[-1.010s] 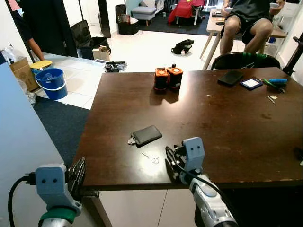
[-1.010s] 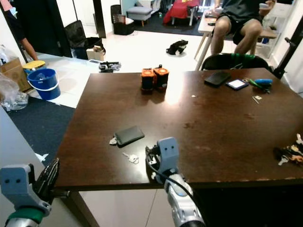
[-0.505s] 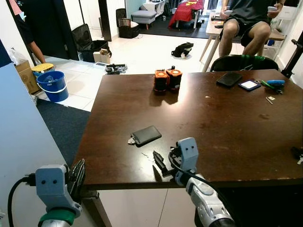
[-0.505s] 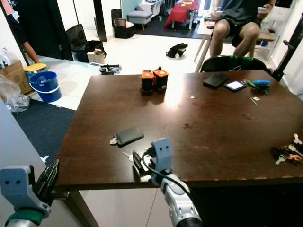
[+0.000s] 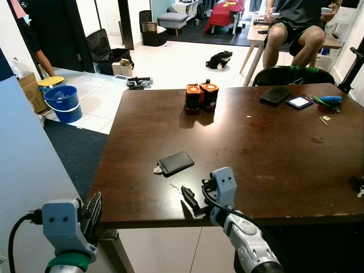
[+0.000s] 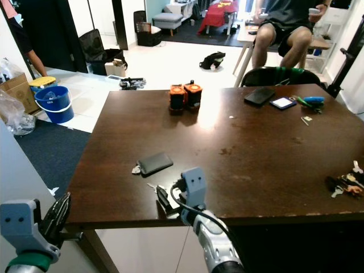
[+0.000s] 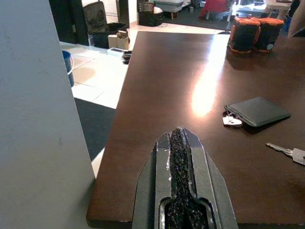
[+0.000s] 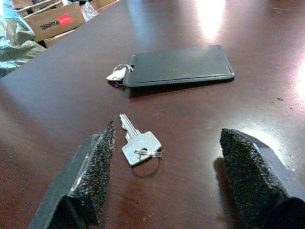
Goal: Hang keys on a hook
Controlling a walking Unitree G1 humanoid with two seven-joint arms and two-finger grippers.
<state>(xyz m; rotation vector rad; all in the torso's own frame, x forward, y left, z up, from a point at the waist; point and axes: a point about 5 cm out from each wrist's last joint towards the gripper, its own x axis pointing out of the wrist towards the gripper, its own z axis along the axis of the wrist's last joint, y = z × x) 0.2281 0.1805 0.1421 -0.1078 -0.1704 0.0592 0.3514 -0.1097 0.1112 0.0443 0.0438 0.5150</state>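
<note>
Key [image 8: 137, 142] lies flat on the table [image 5: 273, 148], just ahead of the right gripper [image 8: 167, 176] at 12 o'clock, between its spread fingers, blade pointing away toward the wallet [image 8: 178, 65]. Right arm is nearer; left gripper [image 7: 180, 181] sits pressed together at the table's edge.

Bright, even daylight from beyond the table [image 5: 273, 153]; white glare patches on its far half, soft shadows under objects. Head views sharp; right wrist foreground blurred.
</note>
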